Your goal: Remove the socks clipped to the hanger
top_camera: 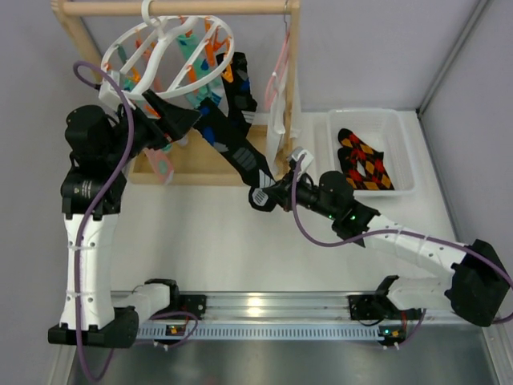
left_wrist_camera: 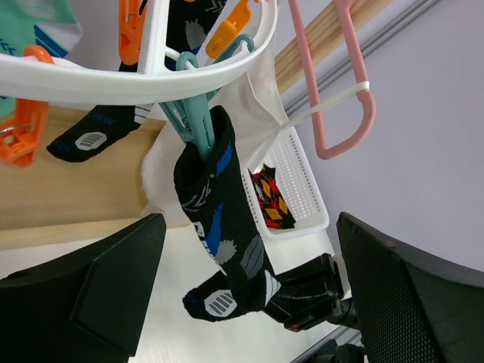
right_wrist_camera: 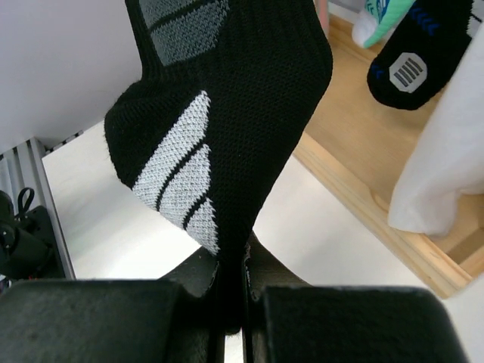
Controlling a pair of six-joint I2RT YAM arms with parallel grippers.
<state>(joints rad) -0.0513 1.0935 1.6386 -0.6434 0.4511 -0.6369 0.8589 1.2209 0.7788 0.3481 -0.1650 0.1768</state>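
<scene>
Across the upper left of the top view stands the wooden rack point(top_camera: 180, 8), and from its bar the round white hanger point(top_camera: 168, 56) hangs tilted, most of its orange and teal clips unused. To the right of the frame sits a white tray point(top_camera: 373, 114) with two diamond-patterned socks point(top_camera: 365, 160) lying in it; whether those came off the hanger cannot be told.

None of the socks on the hanger looks free yet. A black sock point(left_wrist_camera: 219, 227) with blue and grey marks runs from the ring's right side down to the middle of the top view, pulled into a slanted line. Its cuff is caught in a teal clip point(left_wrist_camera: 193, 125), seen at the centre of the left wrist view. A second black sock point(left_wrist_camera: 98, 132) hangs behind it on the left, a mint sock point(left_wrist_camera: 30, 30) shows at the upper left corner, and a pink one point(top_camera: 160, 164) dangles below the ring against the rack's base board.

The right gripper point(right_wrist_camera: 234, 302) has its fingers pressed together on the foot end of the stretched black sock, pinching the fabric at the bottom of its own view. The left gripper point(left_wrist_camera: 249, 249) is spread wide just under the ring, the clipped sock hanging between its fingers without touching them.

By my reading, the first removal is in hand but not done: the cuff has to come out of the clip, and at least three more socks wait after that.
</scene>
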